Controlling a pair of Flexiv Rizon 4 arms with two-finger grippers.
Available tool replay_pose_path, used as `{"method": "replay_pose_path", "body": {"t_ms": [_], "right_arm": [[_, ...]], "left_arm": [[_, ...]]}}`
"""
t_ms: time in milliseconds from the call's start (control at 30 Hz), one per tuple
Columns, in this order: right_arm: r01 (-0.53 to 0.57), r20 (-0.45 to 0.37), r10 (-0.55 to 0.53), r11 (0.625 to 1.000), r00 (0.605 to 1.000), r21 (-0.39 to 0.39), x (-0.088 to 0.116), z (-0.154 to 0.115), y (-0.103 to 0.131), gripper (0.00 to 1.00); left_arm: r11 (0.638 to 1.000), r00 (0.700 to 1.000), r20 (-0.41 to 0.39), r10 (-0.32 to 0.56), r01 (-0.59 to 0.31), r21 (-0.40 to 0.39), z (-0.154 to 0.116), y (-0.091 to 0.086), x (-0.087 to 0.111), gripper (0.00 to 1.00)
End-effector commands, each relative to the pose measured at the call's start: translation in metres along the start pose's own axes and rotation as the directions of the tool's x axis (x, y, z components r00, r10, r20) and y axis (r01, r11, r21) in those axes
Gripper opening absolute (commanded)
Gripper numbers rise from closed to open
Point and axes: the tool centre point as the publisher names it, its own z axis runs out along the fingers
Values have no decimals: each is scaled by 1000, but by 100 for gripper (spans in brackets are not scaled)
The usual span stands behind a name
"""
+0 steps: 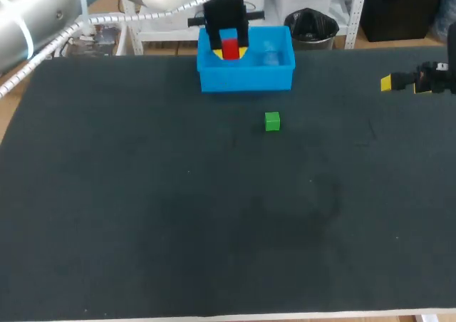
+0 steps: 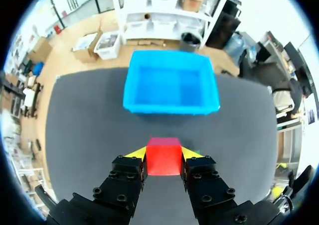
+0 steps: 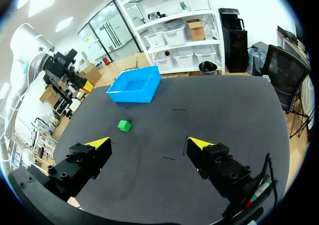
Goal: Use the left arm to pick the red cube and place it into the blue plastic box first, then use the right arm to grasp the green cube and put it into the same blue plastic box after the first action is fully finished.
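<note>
the near half of the counter (image 1: 178, 229) lies bare and dark from its front edge inward, with wide room to either side. farther in, the green cube (image 1: 272, 121) sits alone on the counter, a little in front of the box (image 1: 246, 76) and apart from its near wall. the right tool (image 3: 149, 144) hangs at the counter's right edge, fingers spread wide with nothing between them, well apart from the green cube. the box stands close to the far edge, near the middle. the left tool (image 2: 163, 154) is clenched on the red cube (image 1: 230, 49), a yellow tip on each side, held over the box's left part.
</note>
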Motion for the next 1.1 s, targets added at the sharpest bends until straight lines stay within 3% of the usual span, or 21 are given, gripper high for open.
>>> {"method": "replay_pose_path", "body": {"t_ms": [33,533,1100], "right_arm": [[-2,-1,2,1000,1000,8,0,-1,2,100],[-2,-1,2,1000,1000,8,0,-1,2,100],[-2,-1,2,1000,1000,8,0,-1,2,100]], "left_arm": [[999,1000,20,-4,4,33,-2,5,-15,0],[984,984,153,-96,70,165,-4,-4,-90,0],[940,969,152,-195,141,311,25,-14,-129,0]]}}
